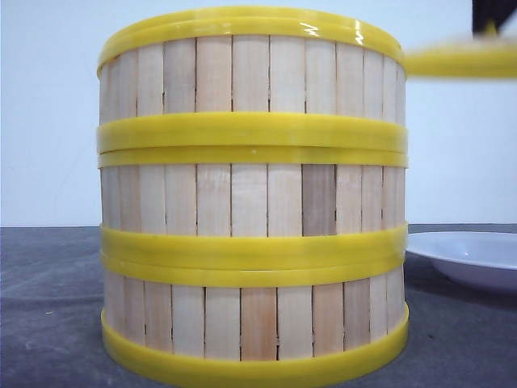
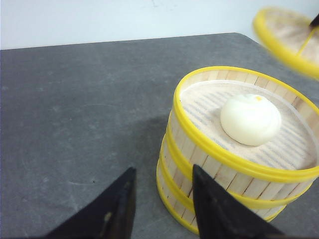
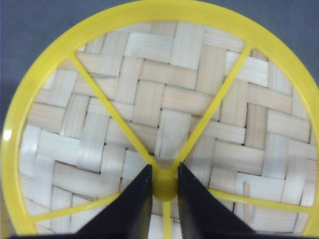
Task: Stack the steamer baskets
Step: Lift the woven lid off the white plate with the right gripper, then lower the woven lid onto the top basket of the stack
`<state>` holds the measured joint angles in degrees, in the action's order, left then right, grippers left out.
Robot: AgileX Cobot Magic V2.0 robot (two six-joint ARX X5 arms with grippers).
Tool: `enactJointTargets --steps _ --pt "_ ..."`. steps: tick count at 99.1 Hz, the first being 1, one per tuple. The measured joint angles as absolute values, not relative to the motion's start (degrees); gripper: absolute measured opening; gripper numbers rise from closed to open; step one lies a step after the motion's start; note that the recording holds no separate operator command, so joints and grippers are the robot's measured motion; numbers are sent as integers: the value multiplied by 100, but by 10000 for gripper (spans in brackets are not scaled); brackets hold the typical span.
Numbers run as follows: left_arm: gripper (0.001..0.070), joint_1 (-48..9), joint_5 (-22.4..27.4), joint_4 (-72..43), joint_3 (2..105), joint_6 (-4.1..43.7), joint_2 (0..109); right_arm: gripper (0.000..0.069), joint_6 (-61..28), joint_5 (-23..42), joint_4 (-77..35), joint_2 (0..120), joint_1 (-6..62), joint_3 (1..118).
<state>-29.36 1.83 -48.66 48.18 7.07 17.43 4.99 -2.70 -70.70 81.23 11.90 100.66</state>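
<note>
Three round slat-walled, yellow-rimmed steamer baskets point(image 1: 252, 194), stacked on grey table point(image 2: 75, 109).
One white bun point(image 2: 250, 119) inside top basket; one white plate point(image 1: 472, 255) beside stack. Right gripper point(image 3: 164, 185) clamped on knob of woven bamboo lid point(image 3: 164, 99); left gripper point(image 2: 162, 199) jaws apart, empty.

Bright, even, diffuse light. Glare streaks on top rim of steamer baskets point(image 1: 250, 194). Soft shadow on table point(image 2: 84, 124) beside stack. Lid point(image 1: 462, 61) motion-blurred; right wrist view slightly soft.

A round woven bamboo lid with a yellow plastic rim point(image 3: 149, 99) fills my right wrist view. A white plate point(image 1: 472, 257) sits on my dark grey table point(image 2: 75, 124). I also see a white steamed bun point(image 2: 250, 119).
</note>
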Motion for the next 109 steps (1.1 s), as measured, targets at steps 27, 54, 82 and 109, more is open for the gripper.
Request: enactJointTargets --steps 27,54,82,109 --pt "201 -2936 183 -4866 4818 707 1743 57 445 -735 -7498 7948 2174 11030" --pt "201 -2936 183 -4871 4818 707 1743 57 445 -633 -7441 8036 3590 11032" --pt "201 -2936 183 -4875 4818 707 1743 57 449 -314 -7397 8442 4497 11032" --pt "201 -2936 183 -4897 4818 707 1743 56 447 -298 -7419 8879 4768 11032"
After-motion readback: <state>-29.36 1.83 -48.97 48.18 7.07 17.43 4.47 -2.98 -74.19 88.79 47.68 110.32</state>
